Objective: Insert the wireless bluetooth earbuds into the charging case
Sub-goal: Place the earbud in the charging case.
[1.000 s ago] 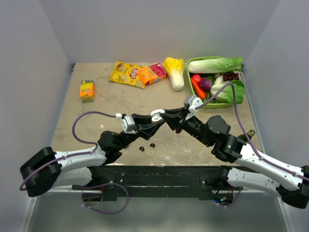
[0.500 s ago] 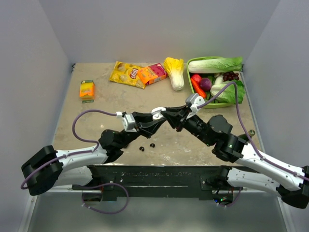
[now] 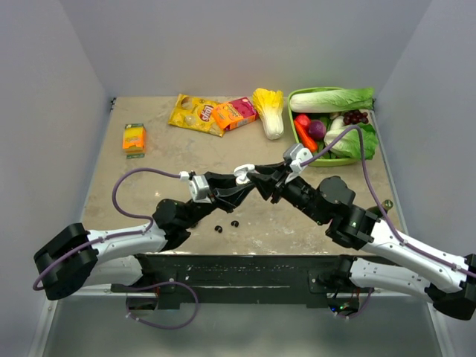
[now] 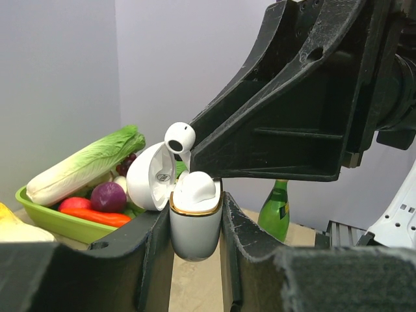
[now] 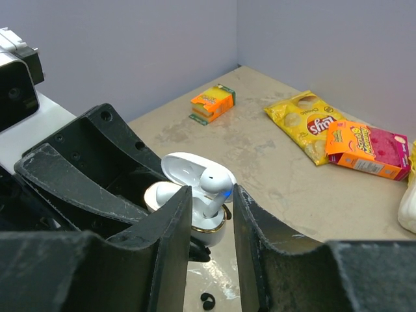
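Note:
My left gripper [image 3: 239,184] is shut on a white charging case [image 4: 195,218] with a gold rim, held upright above the table with its lid [image 4: 148,177] open. One white earbud [image 4: 195,187] sits in the case. My right gripper [image 5: 211,195] meets it from the right and is opening around the other white earbud [image 5: 216,182], whose stem reaches into the case's free slot while its head stands out above the rim. That earbud also shows in the left wrist view [image 4: 180,138]. Two black earbuds [image 3: 219,227] [image 3: 234,223] lie on the table below the grippers.
A green basket [image 3: 296,95] of vegetables stands at the back right. A yellow chips bag [image 3: 195,114], an orange-pink box [image 3: 234,113] and a yellow cabbage [image 3: 269,111] lie along the back. A small orange box [image 3: 134,138] is at the left, a green bottle [image 4: 277,201] at the right.
Both grippers have hardly moved. The left one's hold is unchanged; the right one has begun to open.

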